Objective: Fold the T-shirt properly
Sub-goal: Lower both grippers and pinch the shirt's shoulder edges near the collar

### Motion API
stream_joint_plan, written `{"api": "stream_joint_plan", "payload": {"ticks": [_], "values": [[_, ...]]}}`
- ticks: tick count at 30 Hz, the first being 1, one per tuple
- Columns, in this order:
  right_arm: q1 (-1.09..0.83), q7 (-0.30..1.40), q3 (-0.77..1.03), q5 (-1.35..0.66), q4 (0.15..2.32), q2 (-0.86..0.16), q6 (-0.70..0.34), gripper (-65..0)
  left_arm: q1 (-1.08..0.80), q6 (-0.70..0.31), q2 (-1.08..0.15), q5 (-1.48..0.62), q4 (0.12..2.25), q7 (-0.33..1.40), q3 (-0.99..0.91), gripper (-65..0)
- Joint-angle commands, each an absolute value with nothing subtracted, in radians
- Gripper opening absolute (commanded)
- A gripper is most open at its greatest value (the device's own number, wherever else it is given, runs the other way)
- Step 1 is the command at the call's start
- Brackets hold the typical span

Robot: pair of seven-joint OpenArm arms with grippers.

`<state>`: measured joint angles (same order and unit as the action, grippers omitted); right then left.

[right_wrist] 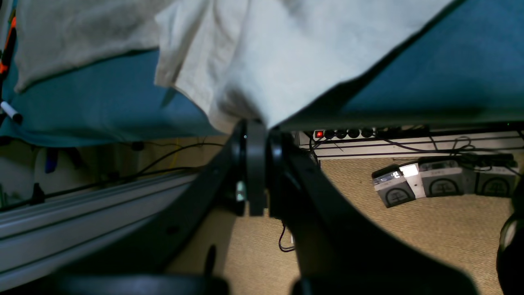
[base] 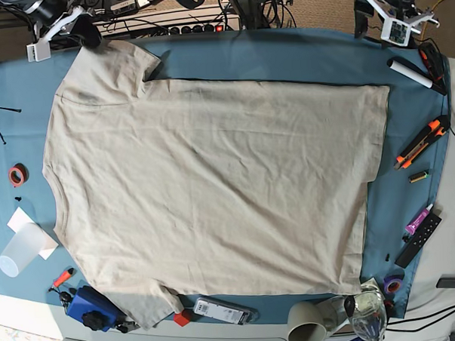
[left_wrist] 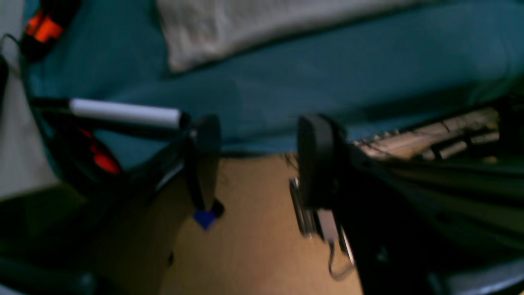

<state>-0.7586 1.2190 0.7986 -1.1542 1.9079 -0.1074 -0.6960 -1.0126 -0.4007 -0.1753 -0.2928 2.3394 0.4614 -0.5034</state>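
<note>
With the right gripper clamped on the T-shirt sleeve (at 11 o'clock), shirt runs 9-to-3. Left gripper agape, empty, off the hem at 1 o'clock.

The left pincer hangs with jaws spread over tan floor — past it lie the teal-blue cloth-covered table, a pale beige T-shirt corner, and a white cylindrical marker.
</note>
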Motion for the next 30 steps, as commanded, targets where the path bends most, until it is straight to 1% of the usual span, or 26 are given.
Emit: {"api": "stream_joint_plan", "payload": {"ticks": [1,9,14,17,21,28,29,30], "values": [[-0.77,1.206,0.808,-1.178,1.924,-0.114,-0.698,-65.0,-1.018,-0.401,-0.18,-0.3,2.356,0.441,-0.507,-34.1],[-0.767,1.205,0.807,-1.176,1.924,-0.113,-0.698,-65.0,-1.011,-0.401,-0.18,-0.3,2.356,0.441,-0.507,-34.1],[-0.741,1.188,0.806,-1.125,1.924,-0.113,-0.698,-65.0,-1.011,-0.401,-0.18,-0.3,2.356,0.441,-0.507,-34.1],[-0.725,1.166,0.806,-1.123,1.924,-0.113,-0.698,-56.6,-1.011,-0.401,-0.18,-0.3,2.356,0.441,-0.507,-34.1],[-0.709,1.138,0.806,-1.05,1.922,-0.113,-0.698,-55.9,-1.011,-0.401,-0.18,-0.3,2.356,0.441,-0.507,-34.1],[-0.709,1.128,0.796,-1.008,1.922,-0.11,-0.698,-55.9,-1.011,-0.401,-0.18,-0.3,2.356,0.441,-0.507,-34.1],[-0.71,1.128,0.786,-1.002,1.921,-0.11,-0.698,-55.2,-1.011,-0.401,-0.18,-0.3,2.356,0.441,-0.507,-34.1],[-0.709,1.127,0.772,-0.998,1.918,-0.11,-0.698,-52.9,-1.011,-0.401,-0.18,-0.3,2.356,0.441,-0.507,-34.1]]}}
